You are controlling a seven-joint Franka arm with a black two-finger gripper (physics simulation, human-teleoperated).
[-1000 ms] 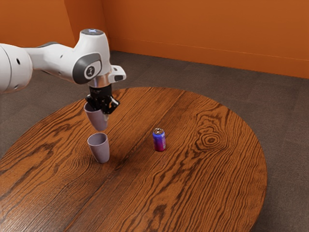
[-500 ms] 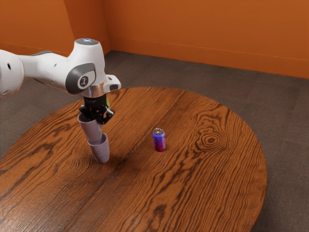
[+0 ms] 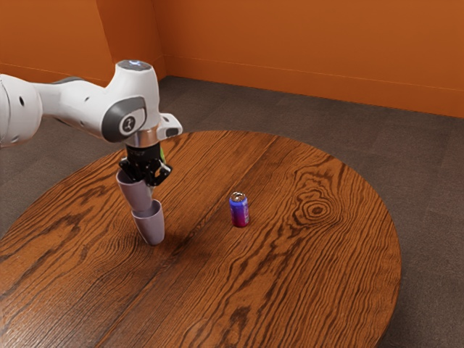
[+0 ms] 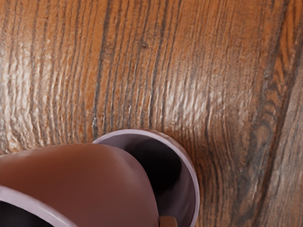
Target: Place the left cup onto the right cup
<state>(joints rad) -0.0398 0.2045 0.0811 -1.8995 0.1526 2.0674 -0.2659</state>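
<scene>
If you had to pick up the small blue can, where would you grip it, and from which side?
Probably its round side wall near the top, coming straight down: the can stands upright on the table, apart from the cups, so a grip could close across its narrow body.

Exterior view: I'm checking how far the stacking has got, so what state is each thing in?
lower cup: upright on the table, open end up.
upper cup: tilted, rim in the jaws, base partly in the lower cup's mouth.
soda can: upright, apart from both cups.
jaws: shut on the upper cup.
</scene>
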